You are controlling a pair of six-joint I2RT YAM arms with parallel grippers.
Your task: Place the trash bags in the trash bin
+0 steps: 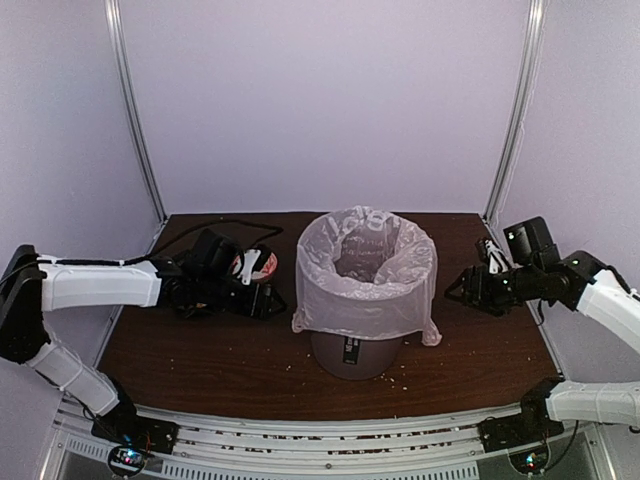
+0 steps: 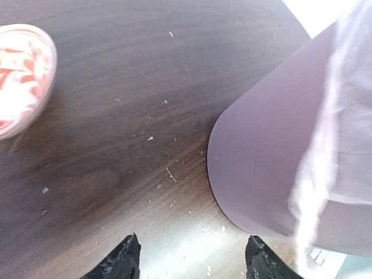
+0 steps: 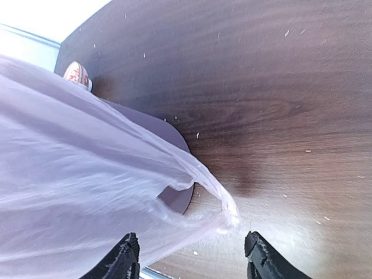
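Walls: we see plain pale lavender panels [image 1: 320, 100] on three sides.
Corner posts: we note slim metal rails [image 1: 135, 110] in both back corners.
Table: we find dark brown wood grain [image 1: 200, 350], dotted with pale crumbs.
Light: soft, even.

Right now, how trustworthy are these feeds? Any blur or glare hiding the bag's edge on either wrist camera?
Top external: evenly lit, trash bag over the trash bin reads clearly. Left wrist: bag edge smeared and washed out at right, red-and-white bowl soft, glare on the table near the bottom. Right wrist: bag close and blurred; upper-left corner blown out.
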